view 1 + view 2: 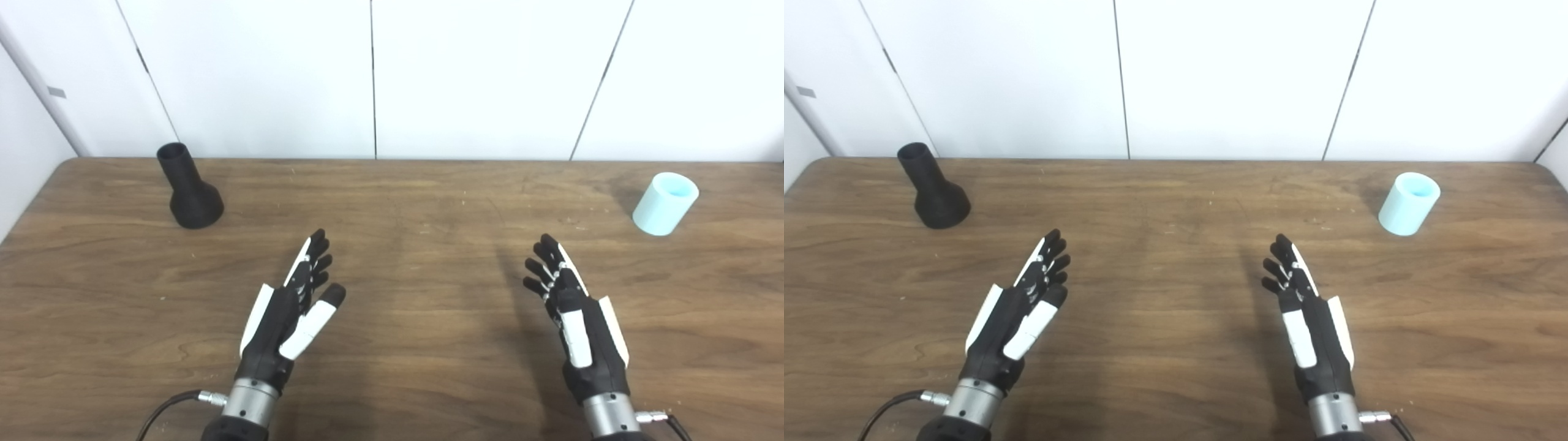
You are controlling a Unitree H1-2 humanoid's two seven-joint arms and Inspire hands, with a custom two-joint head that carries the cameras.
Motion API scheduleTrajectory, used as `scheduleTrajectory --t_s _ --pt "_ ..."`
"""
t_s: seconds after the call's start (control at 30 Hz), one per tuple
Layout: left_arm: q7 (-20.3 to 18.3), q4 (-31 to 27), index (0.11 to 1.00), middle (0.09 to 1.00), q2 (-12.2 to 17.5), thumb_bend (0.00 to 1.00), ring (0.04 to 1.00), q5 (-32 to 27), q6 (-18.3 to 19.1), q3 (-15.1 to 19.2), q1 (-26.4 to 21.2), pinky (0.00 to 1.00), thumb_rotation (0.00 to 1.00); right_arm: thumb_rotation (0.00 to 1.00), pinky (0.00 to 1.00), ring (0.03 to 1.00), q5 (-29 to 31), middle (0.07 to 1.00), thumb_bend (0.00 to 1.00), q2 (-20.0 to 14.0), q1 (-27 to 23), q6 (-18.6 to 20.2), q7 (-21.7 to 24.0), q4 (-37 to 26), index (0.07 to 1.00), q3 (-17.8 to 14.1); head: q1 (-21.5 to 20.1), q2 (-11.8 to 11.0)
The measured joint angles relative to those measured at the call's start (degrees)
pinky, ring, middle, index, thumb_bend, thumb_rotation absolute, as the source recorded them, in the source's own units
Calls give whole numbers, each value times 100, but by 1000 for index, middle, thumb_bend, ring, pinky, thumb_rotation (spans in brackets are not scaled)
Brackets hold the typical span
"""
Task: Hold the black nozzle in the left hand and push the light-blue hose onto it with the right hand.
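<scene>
Both forearms are cut off at the lower frame edge. The left hand (288,318) and right hand (579,318) hover over the wooden table (416,343), fingers extended and spread, holding nothing. The black nozzle (188,188) stands upright far left, narrow end up; the light-blue hose (665,203), a short tube, stands far right, open end up, tilted slightly.

The brown table top (429,202) filling the lower frame looks like wood-grain laminate, smooth with a dull sheen. At upper left, the flared black nozzle (191,190) appears matt plastic. At right, the short light-blue hose piece (664,204) looks smooth and matt. Both the left hand (294,312) and right hand (576,318) show black and glossy white plastic shells with brushed metal wrist collars. Behind, white wall panels (490,73) look smooth.
</scene>
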Motion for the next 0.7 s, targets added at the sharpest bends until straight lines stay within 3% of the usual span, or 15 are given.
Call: scheduleTrajectory --t_s 0.7 --pt "2 0 1000 981 -3 826 957 9 18 -13 -1 940 822 970 856 914 38 946 669 -3 0 10 17 0 957 -3 52 -52"
